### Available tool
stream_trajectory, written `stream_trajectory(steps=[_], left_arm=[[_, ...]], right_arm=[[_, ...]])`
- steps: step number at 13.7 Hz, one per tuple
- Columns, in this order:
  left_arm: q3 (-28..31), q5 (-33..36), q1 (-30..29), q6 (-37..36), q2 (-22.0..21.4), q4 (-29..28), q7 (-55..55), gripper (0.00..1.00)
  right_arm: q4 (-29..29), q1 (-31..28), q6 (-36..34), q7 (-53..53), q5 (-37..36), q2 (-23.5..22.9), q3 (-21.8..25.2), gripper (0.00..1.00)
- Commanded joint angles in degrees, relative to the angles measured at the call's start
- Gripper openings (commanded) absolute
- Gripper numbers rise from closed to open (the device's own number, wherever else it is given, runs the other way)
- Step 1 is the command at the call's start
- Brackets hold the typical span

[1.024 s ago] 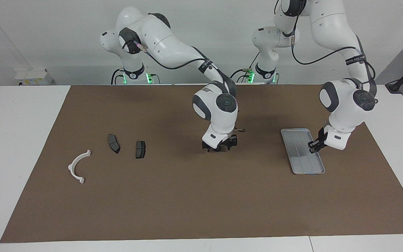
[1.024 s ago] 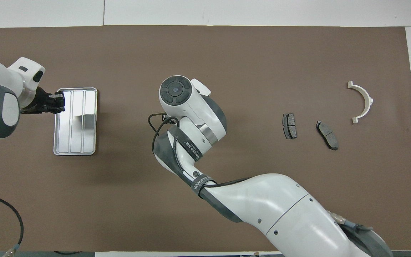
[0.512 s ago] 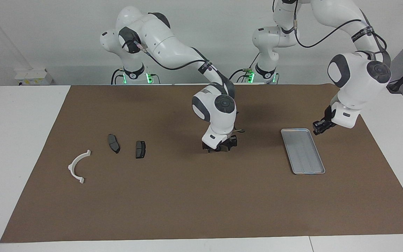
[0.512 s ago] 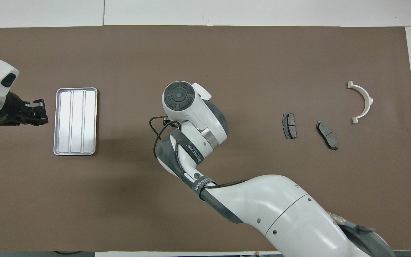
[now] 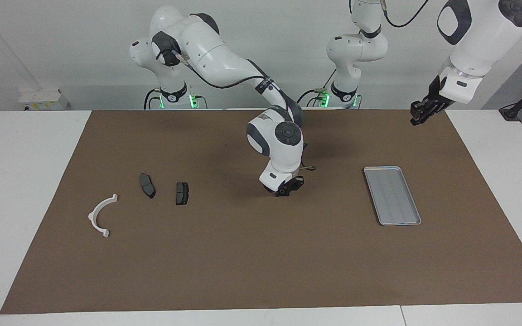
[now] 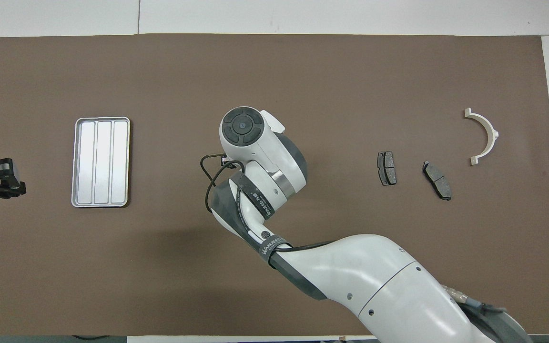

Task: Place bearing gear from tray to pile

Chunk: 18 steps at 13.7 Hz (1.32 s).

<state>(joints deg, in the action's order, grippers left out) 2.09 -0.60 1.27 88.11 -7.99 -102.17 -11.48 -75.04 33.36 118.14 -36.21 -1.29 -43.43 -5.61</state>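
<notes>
Right gripper (image 5: 283,192) low on table, between tray (image 5: 392,195) and pile, jaws closing, contents hidden; likely collecting handed-over part. Left gripper (image 5: 417,117) high beside tray, jaws closed, likely holding something, moving. Tray bare.

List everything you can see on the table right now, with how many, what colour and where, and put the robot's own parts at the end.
tray: one, silver-grey, nothing visible in it, toward the left arm's end of the table.
brake-pad plates: two, dark grey, one beside the other, toward the right arm's end of the table.
half-ring bracket: one, white, at the right arm's end, farther from the robots than the plates.
mat: one, brown, covering most of the white table.
right gripper: one, black, low over the mat's middle, between the tray and the plates; what it holds, if anything, cannot be made out.
left gripper: one, black, shut, raised over the mat at the left arm's end of the table.
</notes>
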Motion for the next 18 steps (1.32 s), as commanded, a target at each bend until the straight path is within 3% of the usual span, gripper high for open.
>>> stream_trajectory(steps=[1, 5, 7, 10, 14, 16, 18], left_arm=[[0.02, 0.34, 0.4, -0.93, -1.33, -0.04, 0.85, 0.0], [-0.33, 0.34, 0.4, -0.57, -1.42, -0.31, 0.5, 0.0], [-0.68, 0.34, 1.36, 1.87, -1.42, -0.74, 0.15, 0.0], [-0.77, -0.01, 8.37, 7.58, -0.46, -1.63, -11.14, 0.0], [-0.77, -1.58, 21.11, 14.27, 6.56, 0.56, -29.35, 0.0], [-0.68, -2.3, 26.3, 14.98, 15.67, 7.13, -36.55, 0.0], [-0.68, -2.3, 29.74, 20.66, 22.9, 11.11, -43.94, 0.0]], right_arm=[[-1.43, -0.84, -0.53, -0.35, 0.67, 2.11, -0.36, 0.0], [1.03, -8.38, -6.68, 7.54, 0.76, 6.32, -0.45, 0.0], [1.12, -14.69, -7.91, 16.73, 1.72, 9.22, -0.45, 0.0], [1.29, -25.16, -13.96, 34.05, 3.75, 12.22, -0.36, 0.0], [1.39, -34.93, -12.33, 51.91, 2.09, 12.05, -0.1, 0.0], [0.25, -36.52, -12.14, 54.05, -0.63, 12.05, -0.1, 0.0], [-1.77, -38.1, -11.36, 56.59, -1.43, 11.96, -0.1, 0.0]])
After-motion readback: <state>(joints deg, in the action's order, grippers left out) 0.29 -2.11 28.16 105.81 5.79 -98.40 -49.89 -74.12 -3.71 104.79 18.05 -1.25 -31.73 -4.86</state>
